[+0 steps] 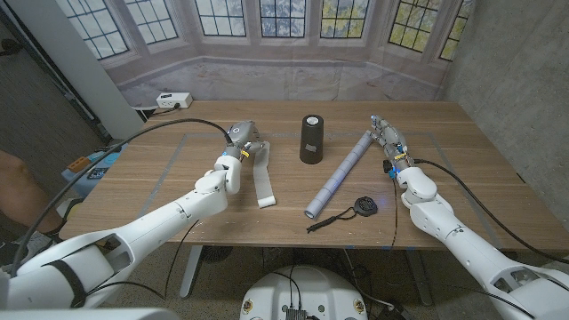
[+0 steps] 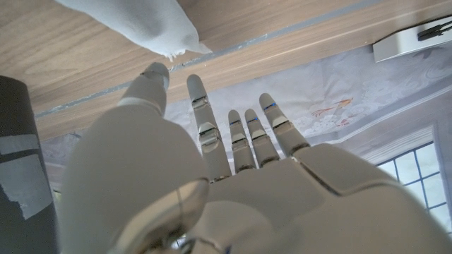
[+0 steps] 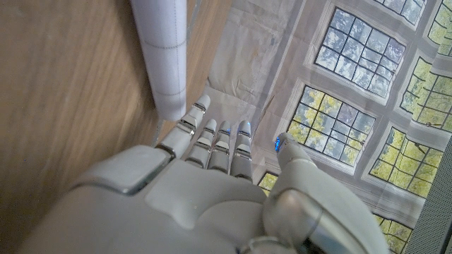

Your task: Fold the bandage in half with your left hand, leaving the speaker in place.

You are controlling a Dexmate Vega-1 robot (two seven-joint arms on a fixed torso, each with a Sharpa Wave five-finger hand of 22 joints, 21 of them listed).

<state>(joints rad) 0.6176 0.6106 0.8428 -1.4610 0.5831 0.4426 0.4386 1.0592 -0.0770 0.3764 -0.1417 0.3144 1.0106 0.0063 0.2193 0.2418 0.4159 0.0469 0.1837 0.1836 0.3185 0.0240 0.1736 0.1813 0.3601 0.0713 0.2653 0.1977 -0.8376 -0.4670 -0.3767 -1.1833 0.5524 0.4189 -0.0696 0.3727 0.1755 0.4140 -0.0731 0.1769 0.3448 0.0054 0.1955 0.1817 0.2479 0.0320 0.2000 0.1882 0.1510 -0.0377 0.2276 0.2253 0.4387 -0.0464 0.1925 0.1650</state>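
Bandage (image 1: 263, 174) lies as a pale strip just left of the frame's centre in the head view, running from near the left hand (image 1: 241, 142) down toward the table's (image 1: 178, 191) front, its lower end slightly turned up. It looks unfolded, so the fold is judged not yet made; the step in hand is the approach to the strip's far end. In the left wrist view the left hand's fingers (image 2: 201, 106) are stretched out and apart, holding nothing, with the bandage's frayed end just past the thumb tip; whether they touch it cannot be told.

Next, the hand needs to pinch that far end, lift it and carry it over onto the near end, lining up the edges.

Speaker (image 1: 311, 139), a dark cylinder, stands upright just right of the bandage, close enough that a wide swing could knock it.

Right hand (image 1: 388, 140), at the upper right, has its fingers extended and grips nothing, beside a rolled paper tube (image 1: 342, 174). A small black item with a cord (image 1: 354, 211) lies near the tube's lower end.
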